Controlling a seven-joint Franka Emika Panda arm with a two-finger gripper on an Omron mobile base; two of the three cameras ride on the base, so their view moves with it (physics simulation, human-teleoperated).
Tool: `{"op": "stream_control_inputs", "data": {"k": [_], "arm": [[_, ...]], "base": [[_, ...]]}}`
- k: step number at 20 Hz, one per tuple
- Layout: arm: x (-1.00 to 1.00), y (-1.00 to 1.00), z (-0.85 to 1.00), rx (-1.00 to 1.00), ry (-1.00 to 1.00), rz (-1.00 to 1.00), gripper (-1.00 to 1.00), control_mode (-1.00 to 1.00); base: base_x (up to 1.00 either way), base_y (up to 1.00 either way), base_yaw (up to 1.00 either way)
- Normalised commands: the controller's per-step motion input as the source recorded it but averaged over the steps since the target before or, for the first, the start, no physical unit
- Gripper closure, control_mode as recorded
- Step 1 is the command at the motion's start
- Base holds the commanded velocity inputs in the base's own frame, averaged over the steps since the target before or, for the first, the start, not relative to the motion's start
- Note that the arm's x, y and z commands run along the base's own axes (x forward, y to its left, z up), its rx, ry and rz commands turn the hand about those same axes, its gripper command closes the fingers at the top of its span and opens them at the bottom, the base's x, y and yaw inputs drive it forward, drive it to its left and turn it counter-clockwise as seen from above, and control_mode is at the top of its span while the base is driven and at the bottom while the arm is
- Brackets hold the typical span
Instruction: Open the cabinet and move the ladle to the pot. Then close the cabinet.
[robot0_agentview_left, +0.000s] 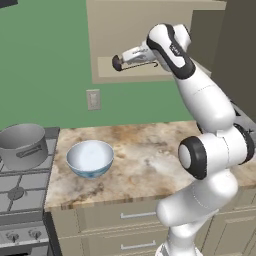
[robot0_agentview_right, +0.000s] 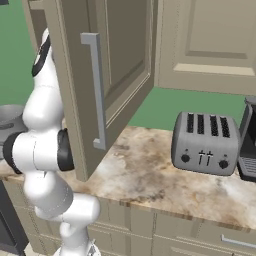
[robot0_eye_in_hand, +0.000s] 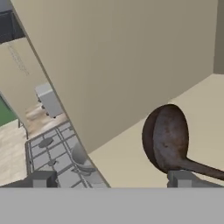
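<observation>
Currently my gripper (robot0_eye_in_hand: 109, 179) is inside the cabinet (robot0_agentview_left: 150, 30), jaws spread wide, grasping nothing. Ladle (robot0_eye_in_hand: 168, 138) lies on the cabinet shelf, scoop just ahead of my right fingertip (robot0_eye_in_hand: 181, 178); I can't tell if they touch. Cabinet door (robot0_agentview_right: 115, 65) is swung open. Pot (robot0_agentview_left: 22, 145) sits on the stove (robot0_agentview_left: 20, 190), left of the bowl (robot0_agentview_left: 90, 158) on the counter (robot0_agentview_left: 145, 155).

The cabinet (robot0_agentview_right: 107, 75) door hangs open over the counter (robot0_agentview_right: 165, 175), its long silver handle (robot0_agentview_right: 96, 90) facing us. A grey toaster (robot0_agentview_right: 206, 142) sits to the right. The white arm (robot0_agentview_right: 45, 150) stands at the left.
</observation>
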Motion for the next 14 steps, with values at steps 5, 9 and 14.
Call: {"op": "stream_control_inputs", "data": {"k": [5,9,14], "arm": [[0.19,0.1,-0.06,-0.05,-0.03,0.0,-1.0,-1.0],[0.33,0.0,-0.12,-0.04,-0.01,0.0,-1.0,-1.0],[0.35,0.07,-0.06,-0.03,0.0,0.0,-1.0,-1.0]], "base": [[0.0,0.0,0.0],[0.0,0.0,0.0],[0.0,0.0,0.0]]}}
